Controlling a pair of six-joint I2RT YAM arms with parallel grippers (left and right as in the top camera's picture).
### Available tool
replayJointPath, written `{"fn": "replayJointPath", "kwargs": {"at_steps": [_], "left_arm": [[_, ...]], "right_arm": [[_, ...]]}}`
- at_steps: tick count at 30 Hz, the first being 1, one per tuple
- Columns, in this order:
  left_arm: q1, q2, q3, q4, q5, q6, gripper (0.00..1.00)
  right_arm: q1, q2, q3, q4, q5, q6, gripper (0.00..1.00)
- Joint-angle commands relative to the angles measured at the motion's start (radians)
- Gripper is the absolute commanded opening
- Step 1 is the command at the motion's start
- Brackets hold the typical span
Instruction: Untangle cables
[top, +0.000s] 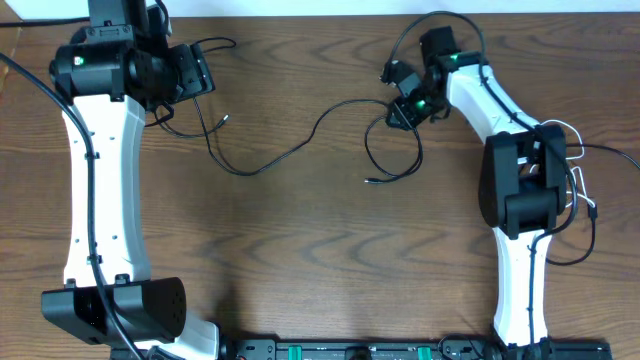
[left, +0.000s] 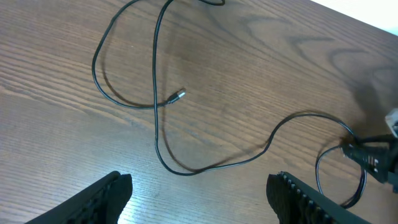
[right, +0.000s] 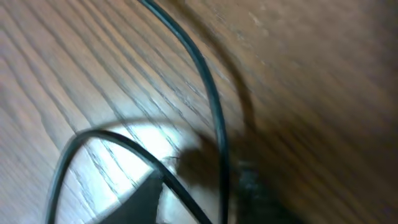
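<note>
Cable axis: the long black cable (top: 270, 160) runs mostly left to right across the far half of the table. It sags toward the near side between the 2 arms, then climbs to the right gripper (top: 403, 108).
Plug ends: 1 metal-tipped plug (left: 178, 94) points right in the overhead view, just past where its strand crosses the long run. A second plug (top: 371, 181) points left and ends a loop (top: 400, 155) lying on the near side of the right gripper.
Surface: brown wood-grain table (top: 320, 260), matte, with the cable flat on it.
Room: a pale strip shows beyond the far edge, and a black rail (top: 350, 351) with green parts lies along the near edge.
Left gripper (left: 198, 196): its fingers (left: 106, 198) are spread wide with nothing between them. The cable lies ahead of the tips, clear of both.
Right gripper: it sits at the cable's right end, just over the wood. Its wrist view is blurred, with 2 black strands close beneath. I cannot tell whether the fingers clamp the cable.
</note>
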Motion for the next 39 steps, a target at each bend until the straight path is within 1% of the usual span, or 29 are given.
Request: {"fn": "replayJointPath", "kwargs": {"at_steps": [1, 3, 5, 7, 12, 15, 19, 23, 27, 30, 31, 32, 33, 35, 36, 39], "left_arm": [[0.001, 0.011, -0.013, -0.003, -0.013, -0.001, 0.75], [0.001, 0.012, -0.021, -0.002, -0.013, -0.001, 0.75], [0.001, 0.020, -0.024, -0.003, -0.013, 0.000, 0.75], [0.001, 0.029, -0.025, -0.002, -0.013, -0.001, 0.75], [0.001, 0.067, -0.027, 0.002, -0.013, -0.001, 0.75], [0.001, 0.122, -0.028, 0.039, -0.014, 0.004, 0.75], [0.001, 0.209, -0.028, 0.126, -0.037, 0.010, 0.75], [0.000, 0.341, -0.028, 0.236, -0.039, 0.010, 0.76], [0.000, 0.446, -0.028, 0.324, 0.046, 0.010, 0.76], [0.000, 0.503, -0.028, 0.374, 0.075, 0.010, 0.75], [0.000, 0.516, -0.028, 0.381, 0.075, 0.010, 0.73], [-0.002, 0.525, -0.028, 0.383, 0.074, 0.010, 0.62], [-0.002, 0.531, -0.028, 0.383, 0.074, 0.010, 0.46], [-0.005, 0.532, -0.028, 0.376, 0.074, 0.010, 0.10], [-0.006, 0.530, -0.028, 0.374, 0.075, 0.010, 0.08], [-0.031, 0.506, -0.028, 0.342, 0.099, 0.002, 0.08]], "right_arm": [[0.017, 0.043, -0.002, 0.002, -0.004, 0.066, 0.15], [0.018, 0.039, 0.004, 0.002, 0.021, 0.135, 0.01], [0.016, 0.024, 0.021, -0.019, 0.064, 0.227, 0.01], [0.007, -0.011, 0.034, -0.057, 0.098, 0.283, 0.01], [-0.032, -0.148, 0.040, -0.143, 0.184, 0.385, 0.01], [-0.044, -0.209, 0.040, -0.202, 0.197, 0.380, 0.01], [-0.044, -0.208, 0.038, -0.234, 0.197, 0.357, 0.01], [-0.034, -0.201, 0.029, -0.252, 0.197, 0.344, 0.01], [-0.032, -0.201, 0.029, -0.253, 0.197, 0.343, 0.01], [-0.035, -0.201, 0.029, -0.253, 0.197, 0.340, 0.01], [-0.035, -0.201, 0.029, -0.253, 0.197, 0.340, 0.01], [-0.035, -0.201, 0.029, -0.252, 0.196, 0.340, 0.01], [-0.035, -0.201, 0.029, -0.252, 0.196, 0.340, 0.01], [-0.034, -0.201, 0.029, -0.252, 0.196, 0.340, 0.01], [-0.034, -0.201, 0.029, -0.251, 0.193, 0.340, 0.01], [-0.032, -0.201, 0.029, -0.239, 0.146, 0.341, 0.01]]}}
